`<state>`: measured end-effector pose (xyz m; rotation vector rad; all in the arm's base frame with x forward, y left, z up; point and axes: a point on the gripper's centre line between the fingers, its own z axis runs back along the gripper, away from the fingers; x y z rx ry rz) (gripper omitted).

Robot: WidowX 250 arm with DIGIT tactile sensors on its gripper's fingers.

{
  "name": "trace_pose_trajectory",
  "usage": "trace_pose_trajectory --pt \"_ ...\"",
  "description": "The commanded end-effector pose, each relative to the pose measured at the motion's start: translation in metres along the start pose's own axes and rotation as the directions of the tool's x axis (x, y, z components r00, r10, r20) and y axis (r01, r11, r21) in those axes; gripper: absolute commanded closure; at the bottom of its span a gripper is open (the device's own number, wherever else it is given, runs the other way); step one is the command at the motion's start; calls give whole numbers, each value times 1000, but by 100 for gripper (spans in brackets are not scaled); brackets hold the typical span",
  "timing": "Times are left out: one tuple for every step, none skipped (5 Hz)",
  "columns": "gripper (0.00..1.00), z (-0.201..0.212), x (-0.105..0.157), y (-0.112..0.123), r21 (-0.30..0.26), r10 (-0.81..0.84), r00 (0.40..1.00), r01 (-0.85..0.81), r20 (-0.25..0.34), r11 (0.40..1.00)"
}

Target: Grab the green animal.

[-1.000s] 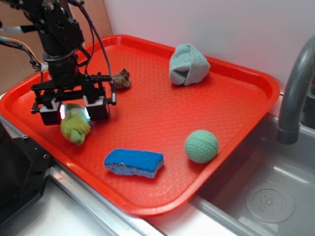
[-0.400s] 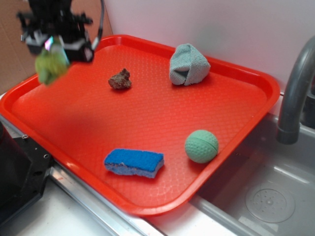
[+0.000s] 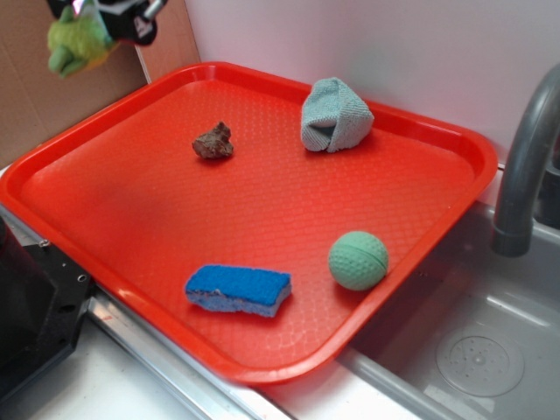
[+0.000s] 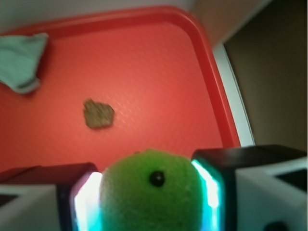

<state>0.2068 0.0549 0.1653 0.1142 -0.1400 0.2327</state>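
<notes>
The gripper (image 4: 150, 192) clamps the green animal (image 4: 151, 192) between its glowing pads, holding it in the air at the upper left of the exterior frame (image 3: 77, 39), above the red tray (image 3: 262, 192), well clear of the brown lump (image 3: 213, 142).

A plain white wall (image 3: 367, 44) runs behind the scene, to the right of the claw. A brown cardboard-like panel (image 3: 35, 105) stands directly below and behind the claw. A stainless steel sink basin (image 3: 472, 350) with a round drain lies far to the lower right of the claw, and a curved grey metal faucet (image 3: 525, 166) rises at the right edge. A pale countertop (image 3: 87, 385) occupies the area well below the claw. Lighting is even and diffuse
</notes>
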Motion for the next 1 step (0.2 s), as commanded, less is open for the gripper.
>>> trace_pose_trajectory --pt "100 14 2 -4 74 53 998 -56 40 996"
